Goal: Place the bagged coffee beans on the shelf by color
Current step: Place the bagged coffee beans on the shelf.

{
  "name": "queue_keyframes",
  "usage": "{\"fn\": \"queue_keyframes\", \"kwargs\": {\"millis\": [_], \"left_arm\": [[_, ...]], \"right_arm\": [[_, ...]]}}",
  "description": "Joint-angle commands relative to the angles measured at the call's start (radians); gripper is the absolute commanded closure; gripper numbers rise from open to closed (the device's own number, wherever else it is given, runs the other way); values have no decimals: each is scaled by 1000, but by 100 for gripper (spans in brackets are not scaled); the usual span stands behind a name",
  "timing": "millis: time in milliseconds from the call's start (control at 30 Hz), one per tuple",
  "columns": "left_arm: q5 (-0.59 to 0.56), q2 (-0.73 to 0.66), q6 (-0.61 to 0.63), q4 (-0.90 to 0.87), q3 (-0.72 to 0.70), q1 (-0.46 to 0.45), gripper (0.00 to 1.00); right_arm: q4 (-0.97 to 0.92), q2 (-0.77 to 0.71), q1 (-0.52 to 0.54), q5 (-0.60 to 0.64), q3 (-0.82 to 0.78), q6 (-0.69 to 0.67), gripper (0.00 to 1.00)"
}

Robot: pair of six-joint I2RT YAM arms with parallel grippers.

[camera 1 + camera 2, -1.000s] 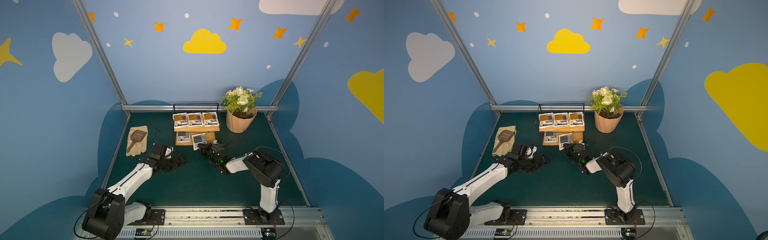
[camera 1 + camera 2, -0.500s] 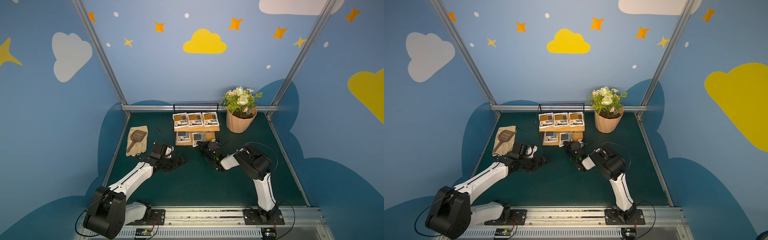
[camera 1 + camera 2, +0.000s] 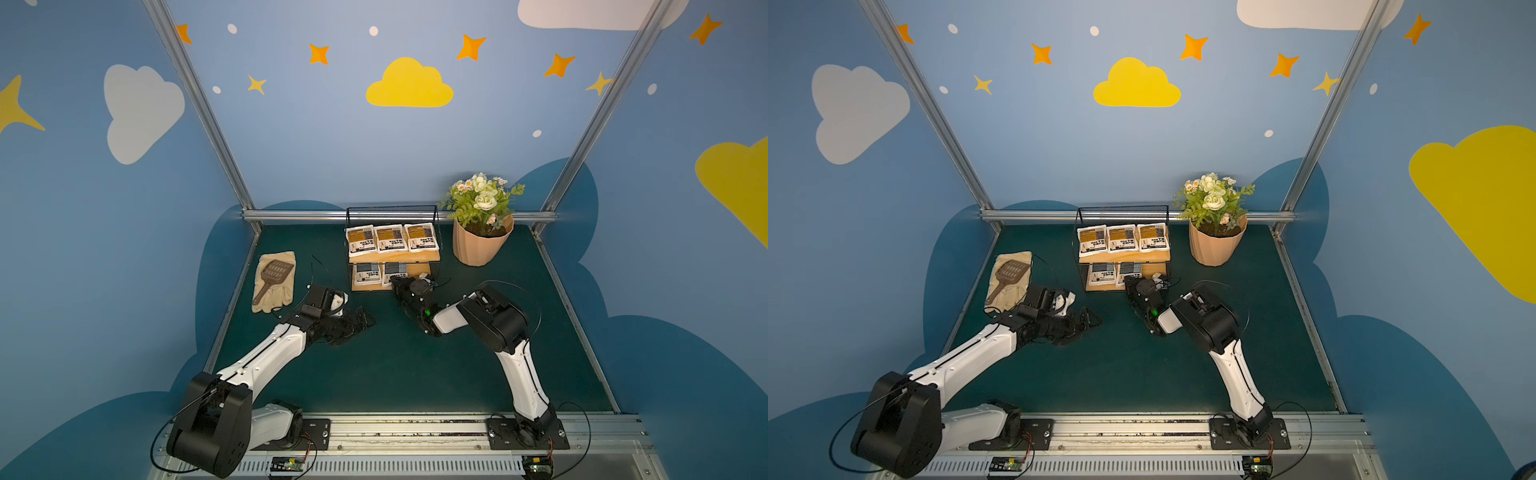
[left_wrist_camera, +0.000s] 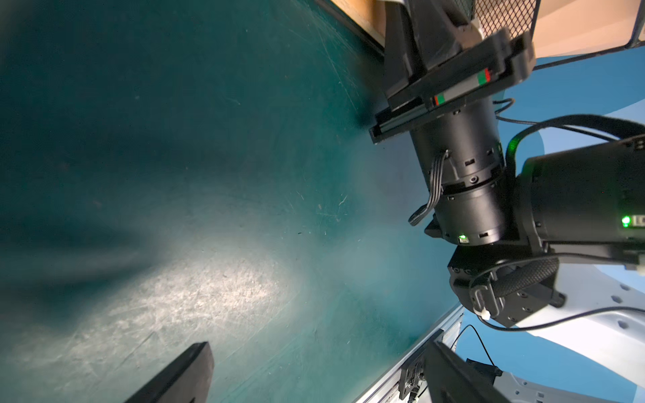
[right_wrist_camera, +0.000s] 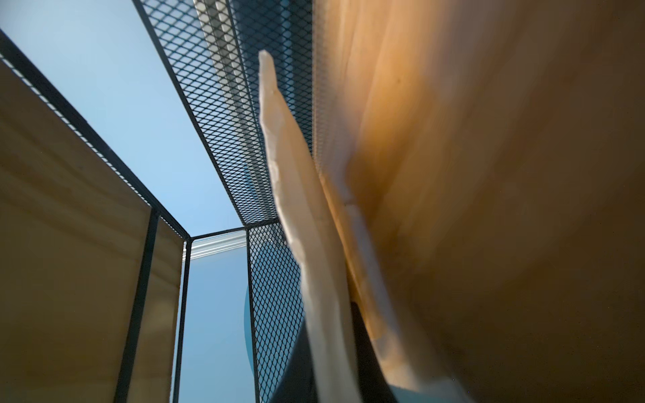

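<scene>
The right tool (image 3: 400, 283) is clenched on the near edge of a grey pouch (image 3: 395, 271), which lies just ahead of it on the lower board (image 3: 370, 287) of the shelf (image 3: 434, 232). In the right wrist view this pouch (image 5: 296, 195) shows edge-on as a thin cream strip running out from between the dark fingers (image 5: 361, 349), close against a wooden board (image 5: 488, 174), with black mesh (image 5: 223, 104) beyond. A second grey pouch (image 3: 367, 273) lies beside the held one, on the side toward the left arm. Three yellow pouches (image 3: 390, 239) sit in a row on the upper board (image 3: 395, 257), farther from the tool. Every pouch carries a coloured panel and dark print, too small to read. The left tool (image 3: 363, 320) is released, its fingers (image 4: 188, 370) spread wide over the bare green counter (image 3: 395, 365) with nothing between them, well short of the shelf. Behind that arm's wrist lie a glove (image 3: 284, 291) and, on top of it, a brown scoop (image 3: 272, 274). A pot (image 3: 478, 245) of flowers stands past the shelf on the right tool's outer side.
</scene>
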Motion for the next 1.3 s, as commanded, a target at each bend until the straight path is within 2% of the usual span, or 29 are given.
{"fn": "queue_keyframes", "kwargs": {"millis": [0, 100, 133, 233, 367, 533, 833, 1067, 1267], "left_arm": [[16, -9, 12, -12, 8, 4, 0], [19, -9, 11, -9, 5, 5, 0], [20, -11, 11, -10, 4, 4, 0], [19, -17, 9, -8, 0, 4, 0], [20, -25, 3, -4, -6, 4, 0], [20, -33, 0, -5, -7, 5, 0], [23, -35, -6, -1, -10, 4, 0], [23, -34, -11, -1, -10, 5, 0], [23, -31, -14, -2, -9, 4, 0]], "right_arm": [[-16, 30, -7, 27, 39, 1, 100], [-47, 39, -11, 38, 59, -3, 99], [-58, 39, -13, 37, 64, -5, 96], [-83, 36, -16, 42, 71, -13, 76], [-90, 23, -14, 48, 58, -19, 56], [-91, 0, -9, 55, 24, -21, 40], [-42, -38, 1, 67, -45, -9, 36], [-41, -34, -13, 78, -32, -4, 35], [-164, -69, -19, 124, -12, -2, 29]]}}
